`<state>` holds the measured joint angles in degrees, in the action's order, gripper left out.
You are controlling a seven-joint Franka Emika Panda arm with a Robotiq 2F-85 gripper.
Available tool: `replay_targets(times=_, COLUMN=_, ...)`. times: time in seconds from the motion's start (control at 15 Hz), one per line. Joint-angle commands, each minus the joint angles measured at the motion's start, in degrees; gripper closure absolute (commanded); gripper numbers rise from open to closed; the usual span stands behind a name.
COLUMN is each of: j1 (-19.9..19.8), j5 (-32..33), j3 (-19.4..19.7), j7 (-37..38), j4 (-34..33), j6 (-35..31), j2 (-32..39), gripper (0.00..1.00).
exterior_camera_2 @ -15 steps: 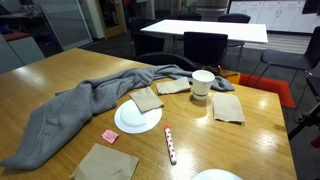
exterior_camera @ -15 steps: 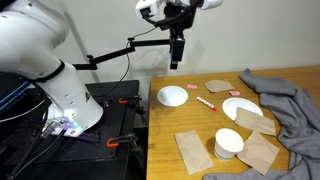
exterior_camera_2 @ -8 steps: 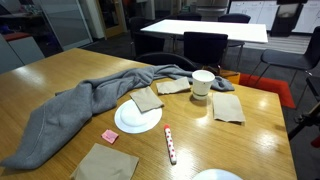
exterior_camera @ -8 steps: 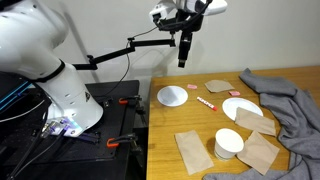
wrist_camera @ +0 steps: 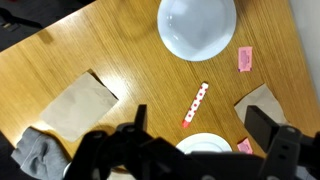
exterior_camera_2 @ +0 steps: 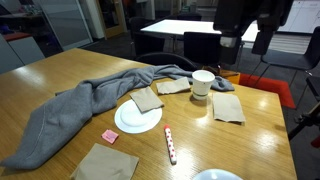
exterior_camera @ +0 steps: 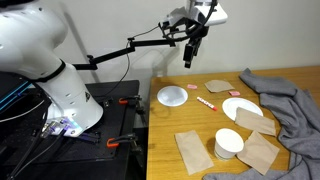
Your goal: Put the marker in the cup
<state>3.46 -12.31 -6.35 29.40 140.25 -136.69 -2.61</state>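
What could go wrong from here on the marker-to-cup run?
1. The marker lies flat on the table between white plates. The open gripper hangs high above, so on descent it may clip a plate or slip off the thin body.
2. The cup looks like light paper, with tan paper pieces beside it. A bump at release could tip it.

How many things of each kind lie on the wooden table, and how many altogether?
White plates: 2
White paper cup: 1
Red-and-white marker: 1
Tan paper pieces: 4
Small pink pieces: 2
Grey cloth: 1
Total: 11
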Motion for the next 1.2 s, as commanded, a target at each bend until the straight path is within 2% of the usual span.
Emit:
replay_targets(times=0.0, j1=1.62, j5=-2.21, j3=-0.69, j7=5.35, j4=-2.86, j6=-5.81, j2=5.72, gripper=0.0)
replay_targets(times=0.4, j1=4.52, j5=0.22, j3=0.33, j7=13.64, j4=-5.48, j6=-15.48, j2=14.56, gripper=0.0)
replay_targets(times=0.6, j1=5.87, j5=1.63, j3=1.6, j7=16.38, j4=-7.65, j6=-17.17, j2=19.18, gripper=0.0)
replay_targets(times=1.13, j1=9.81, j5=5.16, j3=6.64, j7=17.74, j4=-14.59, j6=-18.5, j2=30.38, gripper=0.0)
